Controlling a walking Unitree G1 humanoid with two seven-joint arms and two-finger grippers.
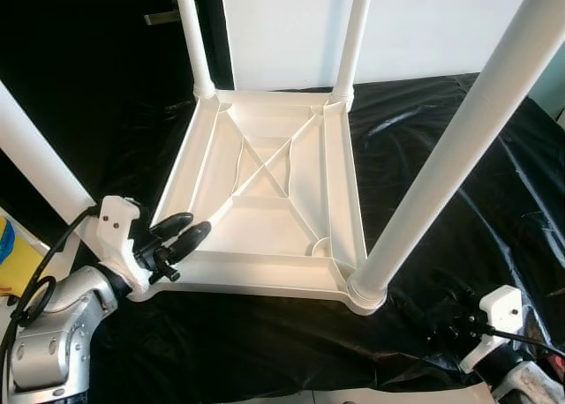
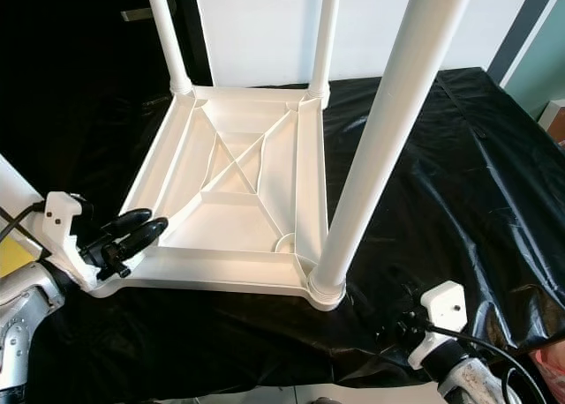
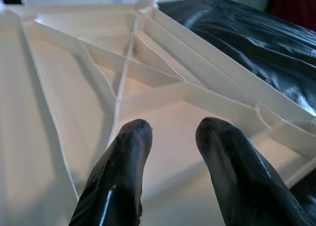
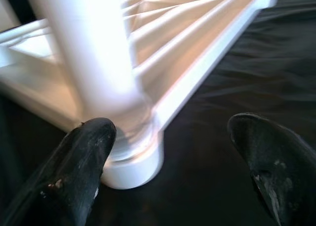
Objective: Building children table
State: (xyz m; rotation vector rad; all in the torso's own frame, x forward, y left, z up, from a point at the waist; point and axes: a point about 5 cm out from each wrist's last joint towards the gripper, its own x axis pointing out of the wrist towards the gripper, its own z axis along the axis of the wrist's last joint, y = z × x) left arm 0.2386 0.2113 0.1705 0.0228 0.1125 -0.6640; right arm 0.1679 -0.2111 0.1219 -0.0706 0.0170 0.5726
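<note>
A white plastic table top [image 1: 265, 205] lies upside down on a black sheet, its ribbed underside facing up. White legs stand in the far left corner [image 1: 194, 42], the far right corner [image 1: 353, 42] and the near right corner [image 1: 450, 157]. A fourth leg [image 1: 35, 157] slants in at the near left; my left wrist hides its base. My left gripper [image 1: 183, 232] hovers over the near left corner, open, its fingers [image 3: 123, 171] above the ribs with nothing between them. My right gripper [image 4: 173, 152] is wide open above the sheet, facing the socket of the near right leg [image 4: 133, 157].
The black sheet [image 1: 459, 245] covers the work surface around the table top. A white panel [image 1: 282, 25] stands behind it. A yellow object [image 1: 13, 263] lies at the far left edge, and something pink [image 2: 549, 369] sits at the lower right.
</note>
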